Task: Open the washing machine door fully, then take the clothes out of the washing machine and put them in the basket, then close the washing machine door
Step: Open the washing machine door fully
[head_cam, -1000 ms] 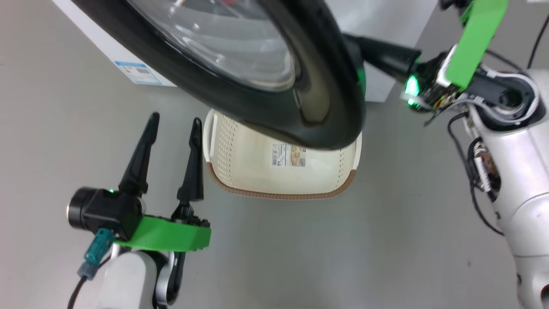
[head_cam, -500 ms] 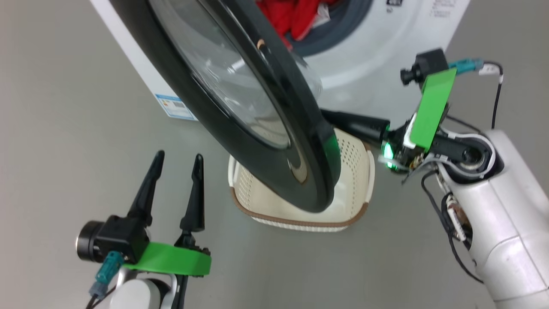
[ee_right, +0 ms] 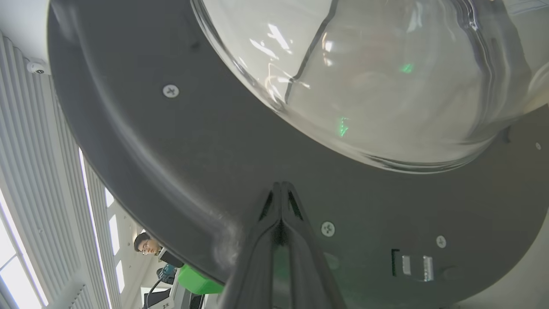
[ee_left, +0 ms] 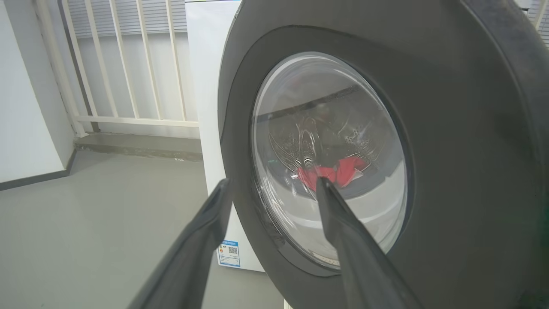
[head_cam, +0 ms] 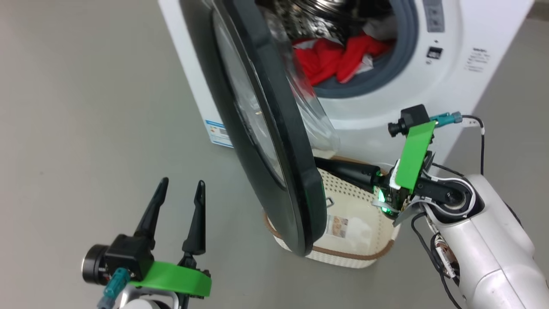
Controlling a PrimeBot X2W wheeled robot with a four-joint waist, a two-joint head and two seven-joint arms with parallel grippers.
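My right hand (ee_right: 281,186), pinched shut, presses the inner rim of the washing machine door (head_cam: 296,201): stiff, heavy, I judge. Left hand (head_cam: 181,183) wide, empty.

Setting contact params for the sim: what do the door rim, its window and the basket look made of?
Door rim: likely moulded plastic, glossy black outside; matte dark with visible screws on the inner face. Window: clear, bulging, sharp reflections; glass by the look, though clear plastic can't be ruled out. Basket: cream perforated plastic, matte, with a brown trim on the rim.
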